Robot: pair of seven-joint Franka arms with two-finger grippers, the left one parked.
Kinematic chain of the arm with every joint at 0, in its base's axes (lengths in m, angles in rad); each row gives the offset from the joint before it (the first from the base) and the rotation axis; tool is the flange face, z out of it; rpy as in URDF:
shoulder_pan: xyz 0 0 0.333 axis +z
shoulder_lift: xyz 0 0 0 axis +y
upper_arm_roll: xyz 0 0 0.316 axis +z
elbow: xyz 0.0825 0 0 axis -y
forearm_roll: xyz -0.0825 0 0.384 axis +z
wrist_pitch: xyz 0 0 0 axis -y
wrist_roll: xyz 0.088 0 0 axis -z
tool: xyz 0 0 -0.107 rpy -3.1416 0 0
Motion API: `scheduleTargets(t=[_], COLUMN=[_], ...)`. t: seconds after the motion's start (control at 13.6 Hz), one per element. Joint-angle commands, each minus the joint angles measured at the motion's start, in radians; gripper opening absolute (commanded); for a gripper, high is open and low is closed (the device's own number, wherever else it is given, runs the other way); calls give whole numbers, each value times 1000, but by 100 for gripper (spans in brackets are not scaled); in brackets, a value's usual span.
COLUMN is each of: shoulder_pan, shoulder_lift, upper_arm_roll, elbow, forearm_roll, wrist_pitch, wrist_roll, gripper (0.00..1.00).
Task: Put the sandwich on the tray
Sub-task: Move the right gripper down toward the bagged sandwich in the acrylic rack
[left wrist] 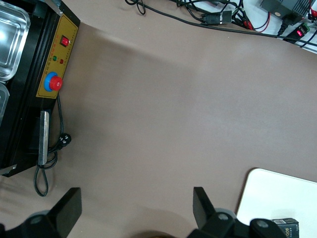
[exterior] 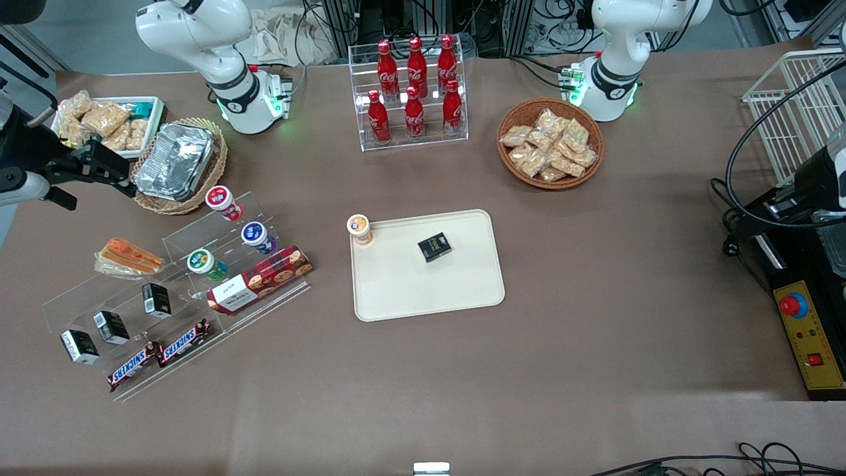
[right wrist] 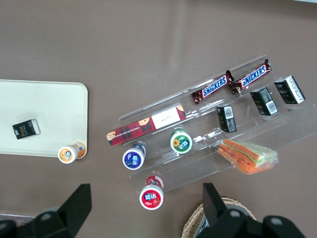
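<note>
The sandwich [exterior: 129, 258] [right wrist: 247, 156], a clear-wrapped wedge with an orange top, lies on the upper step of a clear acrylic shelf [exterior: 73, 297] toward the working arm's end of the table. The cream tray [exterior: 396, 297] [right wrist: 44, 99] lies flat at mid-table. It holds a small black box [exterior: 434, 246] and an orange-lidded cup [exterior: 359, 228] at one corner. My gripper [exterior: 102, 196] [right wrist: 146, 203] hangs open and empty, high above the table. It is farther from the front camera than the sandwich and close to the foil container.
The shelf also holds three lidded cups [exterior: 223, 201], black boxes [exterior: 111, 326], two Snickers bars [exterior: 158, 357] and a red cookie box [exterior: 259, 280]. A foil container [exterior: 175, 160] in a wicker basket and a white bin [exterior: 106, 122] stand near the gripper. Cola rack [exterior: 413, 92] and snack basket [exterior: 550, 143] stand farther back.
</note>
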Motion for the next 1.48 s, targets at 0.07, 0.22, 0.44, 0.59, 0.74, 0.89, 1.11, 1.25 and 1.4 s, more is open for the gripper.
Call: scheduleTargets(t=[0.07,0.22,0.44,0.59,0.74,0.89,1.11,1.25,1.4], shoulder_pan=[12,11,0,-58,-138,-241,-290,-313,-322], shoulder_lift=[-1,-10,-13,-5,31,77,143,192,208], upper_arm_roll=[5,7,5,1,-8,-5,-1,5,13], elbow=[-8,-11,-10,-11,-13,-14,-14,-17,-71], forearm_roll=[-122,-119,-119,-121,-127,-116,-115,-115,-65], wrist_pitch=[11,-11,-81,-77,-60,-31,12,43,53], wrist_roll=[24,27,7,-157,-471,-713,-1023,-1159,-1301], gripper=[100,100,100,100,100,100,100,100,100])
